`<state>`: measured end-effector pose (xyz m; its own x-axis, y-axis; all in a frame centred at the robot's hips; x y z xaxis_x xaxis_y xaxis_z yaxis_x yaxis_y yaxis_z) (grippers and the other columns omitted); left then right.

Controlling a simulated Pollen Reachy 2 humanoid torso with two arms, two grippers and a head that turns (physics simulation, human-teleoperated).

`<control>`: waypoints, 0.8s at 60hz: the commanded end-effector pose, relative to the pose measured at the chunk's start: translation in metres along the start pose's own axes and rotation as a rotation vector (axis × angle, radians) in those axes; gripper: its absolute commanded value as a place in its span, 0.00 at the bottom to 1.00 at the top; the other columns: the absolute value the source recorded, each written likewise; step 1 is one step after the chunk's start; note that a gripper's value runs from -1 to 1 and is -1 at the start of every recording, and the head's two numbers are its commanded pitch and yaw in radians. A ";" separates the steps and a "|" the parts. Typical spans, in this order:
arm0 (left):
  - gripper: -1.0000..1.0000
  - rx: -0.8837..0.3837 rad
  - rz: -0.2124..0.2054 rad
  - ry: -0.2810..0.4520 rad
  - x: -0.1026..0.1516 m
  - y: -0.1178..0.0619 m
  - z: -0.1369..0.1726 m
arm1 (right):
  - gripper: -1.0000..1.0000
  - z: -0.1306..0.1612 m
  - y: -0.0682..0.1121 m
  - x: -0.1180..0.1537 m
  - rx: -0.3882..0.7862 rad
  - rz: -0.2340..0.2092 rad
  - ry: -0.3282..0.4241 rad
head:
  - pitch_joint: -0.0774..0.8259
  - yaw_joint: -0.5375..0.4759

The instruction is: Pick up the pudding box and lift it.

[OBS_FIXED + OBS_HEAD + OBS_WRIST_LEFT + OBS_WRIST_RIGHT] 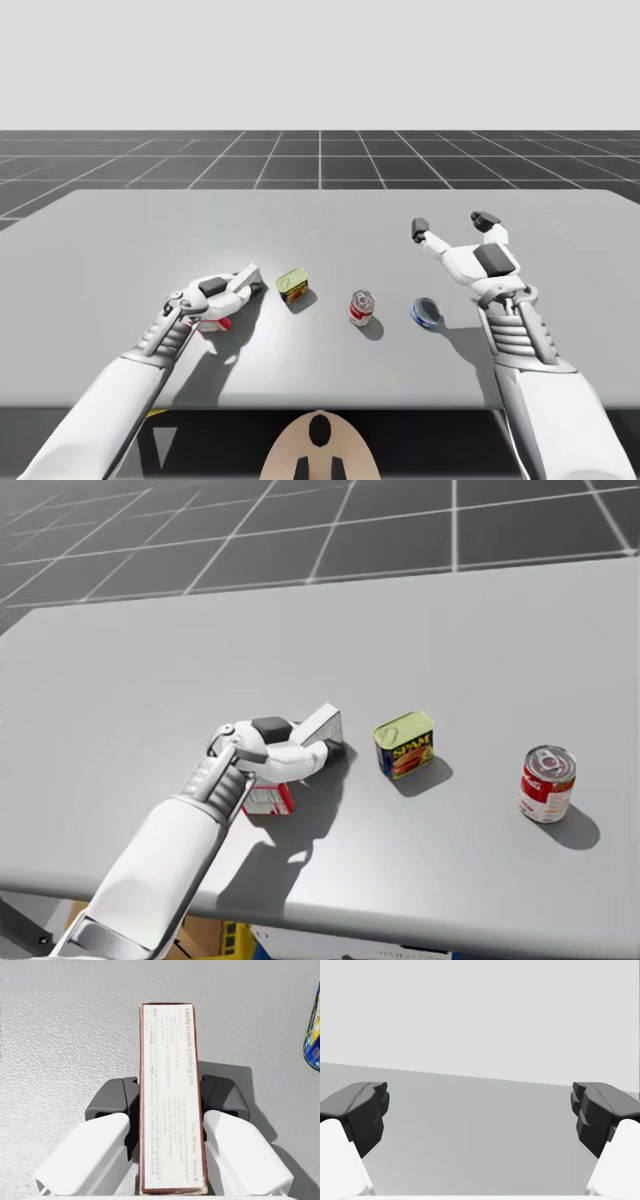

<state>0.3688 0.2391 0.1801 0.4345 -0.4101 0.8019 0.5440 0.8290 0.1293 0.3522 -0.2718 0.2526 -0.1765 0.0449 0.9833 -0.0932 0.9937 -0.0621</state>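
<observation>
Clamping slim rectangular pudding box, left jaws

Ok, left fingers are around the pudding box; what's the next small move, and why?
Probably raise my left gripper straight up a little. Its dark fingers appear to touch both long sides of the slim red-and-white cardboard pudding box, centred between them and seemingly resting on the grey table. My right gripper stands open, well away.
</observation>
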 end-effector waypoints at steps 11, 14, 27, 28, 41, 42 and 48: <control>1.00 0.017 -0.017 0.028 -0.011 0.000 0.001 | 0.00 0.000 -0.001 0.000 -0.018 0.007 0.008 | 0.57 0.82; 1.00 0.017 -0.017 0.028 -0.011 0.000 0.001 | 0.00 0.000 -0.001 -0.001 -0.020 0.009 0.009 | 0.52 0.83; 1.00 0.019 -0.023 0.024 -0.009 -0.002 0.002 | 0.00 0.000 -0.001 -0.001 -0.021 0.016 0.012 | 0.40 0.84; 1.00 0.019 -0.023 0.022 -0.009 -0.002 0.003 | 0.00 0.000 -0.002 -0.001 -0.022 0.016 0.012 | 0.39 0.85; 1.00 0.072 -0.021 -0.092 0.031 0.006 0.037 | 0.00 -0.001 -0.003 -0.001 -0.018 0.010 0.015 | 0.38 0.84; 1.00 0.080 -0.022 -0.099 0.034 0.007 0.039 | 0.00 -0.001 -0.003 -0.001 -0.018 0.010 0.015 | 0.38 0.84; 1.00 0.144 -0.014 -0.172 0.060 0.018 0.062 | 0.00 -0.001 -0.003 -0.001 -0.019 0.010 0.015 | 0.38 0.85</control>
<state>0.3553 0.2460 0.2126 0.3943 -0.3935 0.8305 0.5003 0.8499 0.1652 0.3530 -0.2742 0.2520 -0.1635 0.0570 0.9849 -0.0729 0.9949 -0.0697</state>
